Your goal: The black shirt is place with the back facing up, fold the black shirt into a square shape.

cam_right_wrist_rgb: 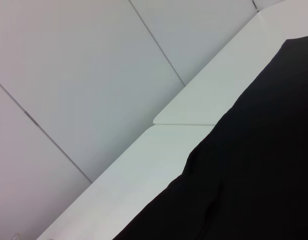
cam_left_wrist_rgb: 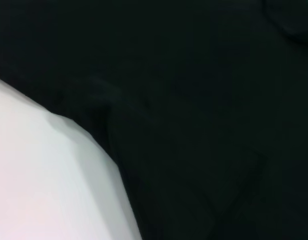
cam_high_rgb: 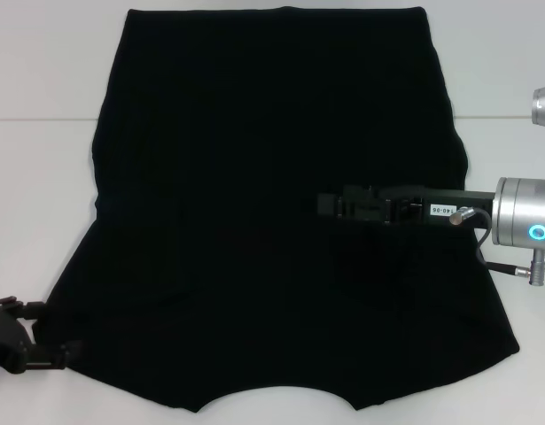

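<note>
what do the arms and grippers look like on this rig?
Right gripper: black, boxy, with a small white label; behind it a silver cylindrical wrist with a glowing cyan ring and thin black cable. Left gripper: black, angular linkage, only partly in view.

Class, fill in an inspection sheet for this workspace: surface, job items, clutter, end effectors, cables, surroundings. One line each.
Surface: white table, a seam running across it.
Job items: black shirt spread flat and unfolded, no lettering showing.
Clutter: nothing seen.
End effectors: left end effector at the shirt's near left corner; right end effector reaching in over the shirt's middle from the right.
Cables: a short grey cable looping at the right wrist.
Surroundings: pale panelled wall beyond the table edge.
</note>
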### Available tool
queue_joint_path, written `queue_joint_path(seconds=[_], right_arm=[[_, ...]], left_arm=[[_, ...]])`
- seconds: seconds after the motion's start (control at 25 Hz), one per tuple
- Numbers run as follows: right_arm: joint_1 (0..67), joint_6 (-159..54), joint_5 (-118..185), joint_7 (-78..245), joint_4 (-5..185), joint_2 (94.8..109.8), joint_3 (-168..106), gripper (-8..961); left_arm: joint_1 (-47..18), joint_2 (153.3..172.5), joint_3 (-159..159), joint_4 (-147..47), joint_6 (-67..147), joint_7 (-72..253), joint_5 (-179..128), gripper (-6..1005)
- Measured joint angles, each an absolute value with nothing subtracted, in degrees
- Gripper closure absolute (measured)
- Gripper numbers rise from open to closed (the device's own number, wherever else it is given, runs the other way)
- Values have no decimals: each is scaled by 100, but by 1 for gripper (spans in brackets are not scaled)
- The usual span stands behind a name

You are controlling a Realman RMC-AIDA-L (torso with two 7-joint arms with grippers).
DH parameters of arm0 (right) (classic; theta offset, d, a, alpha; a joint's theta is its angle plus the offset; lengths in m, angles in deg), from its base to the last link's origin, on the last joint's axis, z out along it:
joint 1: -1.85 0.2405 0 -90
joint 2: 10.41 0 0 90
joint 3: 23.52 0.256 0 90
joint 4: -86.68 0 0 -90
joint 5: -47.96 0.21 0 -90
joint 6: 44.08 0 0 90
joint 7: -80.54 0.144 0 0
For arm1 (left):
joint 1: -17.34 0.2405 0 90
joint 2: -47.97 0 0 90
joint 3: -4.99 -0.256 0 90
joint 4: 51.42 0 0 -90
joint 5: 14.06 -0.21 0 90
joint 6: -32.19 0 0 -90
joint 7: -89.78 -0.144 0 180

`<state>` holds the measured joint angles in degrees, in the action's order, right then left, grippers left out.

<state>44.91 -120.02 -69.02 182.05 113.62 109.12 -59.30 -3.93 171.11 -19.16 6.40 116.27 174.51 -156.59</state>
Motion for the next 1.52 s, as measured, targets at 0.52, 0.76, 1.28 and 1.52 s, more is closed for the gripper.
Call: queue_joint_path(seconds=[0.52, 0.76, 1.28, 1.52], right_arm=[[4492, -12037, -6894, 18205, 11377, 10912, -5930, 134], [4492, -12072, -6893, 18205, 11384, 10905, -5922, 134], [4491, -12099, -6882, 18205, 11384, 10903, -5920, 135], [4453, -12154, -6831, 18197, 11384, 10887, -5920, 135]], left_arm=[[-410, 17143, -2075, 637, 11752, 17472, -15661, 68], [-441, 17146, -2076, 656, 11814, 17479, -15654, 100], [-496, 17041, -2214, 607, 11844, 17768, -15683, 317], [-507, 17040, -2216, 596, 11858, 17854, -15690, 560]])
